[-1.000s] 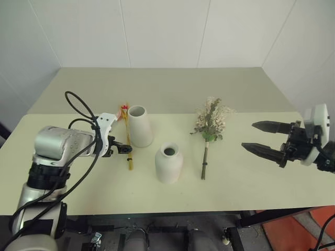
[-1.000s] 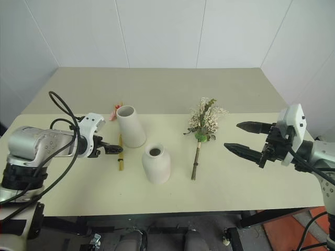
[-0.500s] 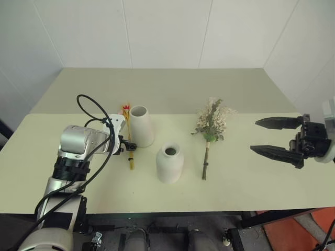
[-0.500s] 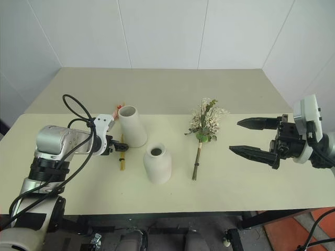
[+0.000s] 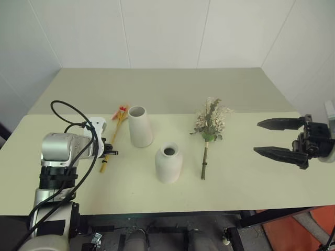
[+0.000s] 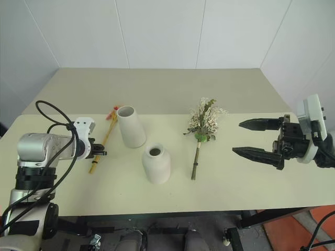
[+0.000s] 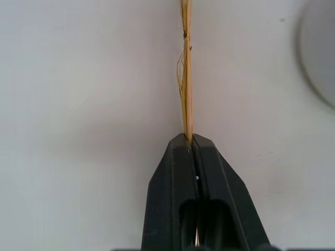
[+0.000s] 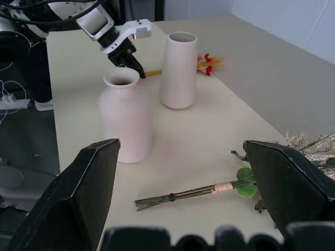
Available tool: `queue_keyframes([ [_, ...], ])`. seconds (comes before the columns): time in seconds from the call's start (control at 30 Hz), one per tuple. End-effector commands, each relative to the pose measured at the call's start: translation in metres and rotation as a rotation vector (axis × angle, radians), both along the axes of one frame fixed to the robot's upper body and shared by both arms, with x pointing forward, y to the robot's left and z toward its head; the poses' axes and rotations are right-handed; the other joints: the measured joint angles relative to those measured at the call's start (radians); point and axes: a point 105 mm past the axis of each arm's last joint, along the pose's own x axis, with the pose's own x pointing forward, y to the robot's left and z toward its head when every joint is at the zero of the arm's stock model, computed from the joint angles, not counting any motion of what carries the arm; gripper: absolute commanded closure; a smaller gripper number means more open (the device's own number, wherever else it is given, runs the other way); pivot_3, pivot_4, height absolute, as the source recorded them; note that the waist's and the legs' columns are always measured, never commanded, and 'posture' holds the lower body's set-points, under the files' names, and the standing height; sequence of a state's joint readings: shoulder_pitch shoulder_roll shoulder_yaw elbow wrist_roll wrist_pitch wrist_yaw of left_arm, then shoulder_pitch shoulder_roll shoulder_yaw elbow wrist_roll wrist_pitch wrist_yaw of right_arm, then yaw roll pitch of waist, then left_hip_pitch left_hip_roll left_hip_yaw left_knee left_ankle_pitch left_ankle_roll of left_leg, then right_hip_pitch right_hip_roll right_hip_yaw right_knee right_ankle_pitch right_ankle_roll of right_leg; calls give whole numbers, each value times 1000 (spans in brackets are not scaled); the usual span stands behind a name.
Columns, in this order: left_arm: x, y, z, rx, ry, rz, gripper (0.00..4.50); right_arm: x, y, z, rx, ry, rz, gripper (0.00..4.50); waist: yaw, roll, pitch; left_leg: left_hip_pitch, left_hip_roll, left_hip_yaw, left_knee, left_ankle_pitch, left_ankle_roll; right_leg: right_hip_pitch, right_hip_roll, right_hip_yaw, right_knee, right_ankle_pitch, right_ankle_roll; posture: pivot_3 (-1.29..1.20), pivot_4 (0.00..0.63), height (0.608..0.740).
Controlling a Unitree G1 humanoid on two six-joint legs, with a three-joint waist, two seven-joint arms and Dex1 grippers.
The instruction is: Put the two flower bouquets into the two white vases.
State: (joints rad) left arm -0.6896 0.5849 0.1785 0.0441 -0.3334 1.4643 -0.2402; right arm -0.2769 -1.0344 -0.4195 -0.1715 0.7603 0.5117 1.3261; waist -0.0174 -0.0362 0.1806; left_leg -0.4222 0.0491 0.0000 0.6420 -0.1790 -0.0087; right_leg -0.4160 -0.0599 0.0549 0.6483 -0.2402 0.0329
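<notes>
Pale cream table (image 5: pixel 251 178), set against a white panelled wall. Resting on it, toward the left: thin bunch of yellow stalks (image 5: pixel 111 145) with red-pink blooms, lying slantwise just beside a tall tapered white vase (image 5: pixel 140 126), upright. Nearer the front edge and close by, a squat narrow-necked white vase (image 5: pixel 169 163), also upright. Right of both vases and apart from them, a fuller bouquet of cream sprigs and green leaves (image 5: pixel 210 130), flat on the surface, stems toward the front edge.
</notes>
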Motion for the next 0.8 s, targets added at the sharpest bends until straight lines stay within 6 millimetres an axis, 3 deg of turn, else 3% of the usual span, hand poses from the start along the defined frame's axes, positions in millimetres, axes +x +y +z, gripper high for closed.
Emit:
queue_keyframes([
  [0.03,4,9,34,-3,-203,20,4488,0,0,7,-14,-46,9,0,1,0,0,0,0,0,0,0,0,0,0,0,0,0,0,0,150,740],
  [0.1,5,9,50,-30,-307,14,4488,0,1,6,-13,-46,11,0,3,0,0,-1,0,0,0,0,0,-1,0,0,0,0,0,0,150,740],
  [0.2,7,-2,89,-49,-583,-85,4488,2,2,4,-10,-46,11,0,4,0,0,-2,0,0,0,0,0,-2,0,0,0,0,0,0,150,740],
  [0.3,6,-23,130,-138,-850,-200,4488,3,5,2,-7,-51,7,0,9,0,0,-2,0,0,0,0,0,-1,-1,0,-1,1,-1,0,150,740],
  [0.47,8,-50,177,-296,-1023,-376,4488,4,6,-1,-7,-58,0,0,9,0,0,-2,0,0,2,0,0,0,0,0,-1,1,0,0,150,740],
  [0.63,16,-59,221,-459,-1151,-461,4488,1,8,-3,1,-67,-8,0,5,0,0,-2,0,0,2,0,0,0,0,0,-1,1,1,0,150,740],
  [0.8,31,-77,224,-489,-1136,-520,4488,-3,11,-3,13,-80,-22,0,1,0,0,-1,0,0,2,0,0,0,0,0,-1,1,1,0,150,740],
])
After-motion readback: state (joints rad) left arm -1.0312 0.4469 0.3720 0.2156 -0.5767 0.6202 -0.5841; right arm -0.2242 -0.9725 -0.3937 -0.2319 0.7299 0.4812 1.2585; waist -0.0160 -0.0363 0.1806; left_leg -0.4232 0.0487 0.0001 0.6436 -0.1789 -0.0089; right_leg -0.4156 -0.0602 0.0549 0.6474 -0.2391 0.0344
